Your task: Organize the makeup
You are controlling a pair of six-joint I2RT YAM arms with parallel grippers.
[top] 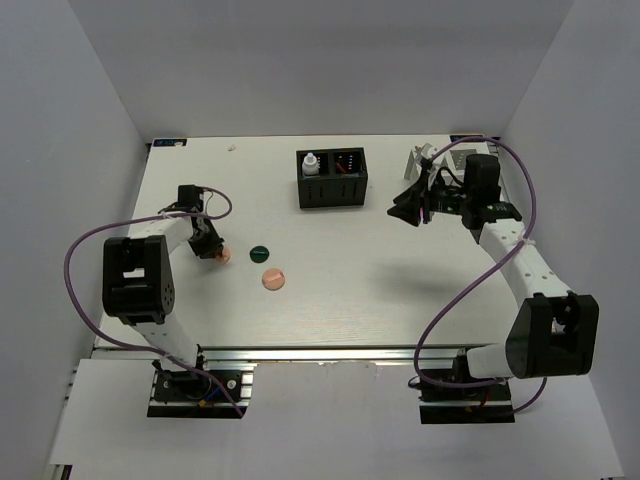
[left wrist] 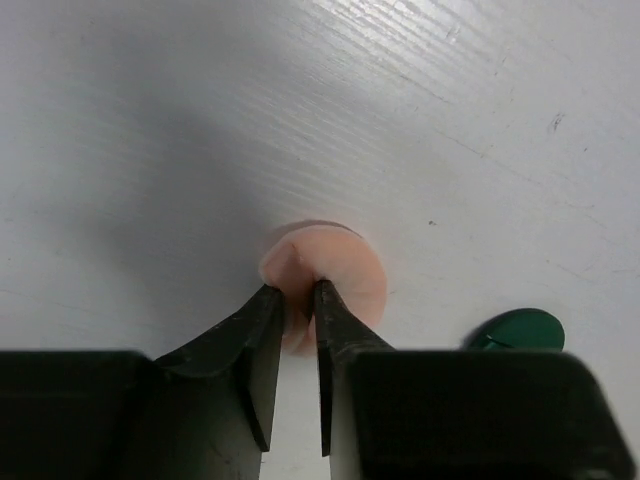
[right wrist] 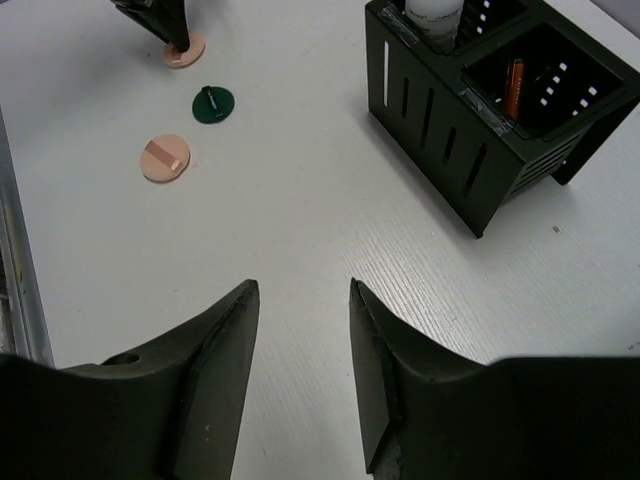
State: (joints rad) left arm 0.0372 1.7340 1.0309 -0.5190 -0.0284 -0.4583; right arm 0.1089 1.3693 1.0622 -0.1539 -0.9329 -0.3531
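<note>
My left gripper (top: 217, 252) is closing on the raised tab of a pink disc (left wrist: 350, 270) that lies on the table at the left; its fingertips (left wrist: 272, 300) are on either side of the tab. A dark green disc (top: 260, 252) and a second pink disc (top: 272, 279) lie just to its right. They also show in the right wrist view, green (right wrist: 213, 104) and pink (right wrist: 165, 158). A white bottle (top: 311, 163) and a thin red pencil (right wrist: 513, 88) stand in the black two-compartment box (top: 333, 190). My right gripper (right wrist: 303, 290) is open and empty, above the table to the right of the box.
A pale object (top: 422, 158) stands at the back right, partly hidden behind my right arm. A small pale speck (top: 232, 147) lies at the back edge. Grey walls close the table on three sides. A metal rail (top: 320, 352) runs along the front edge.
</note>
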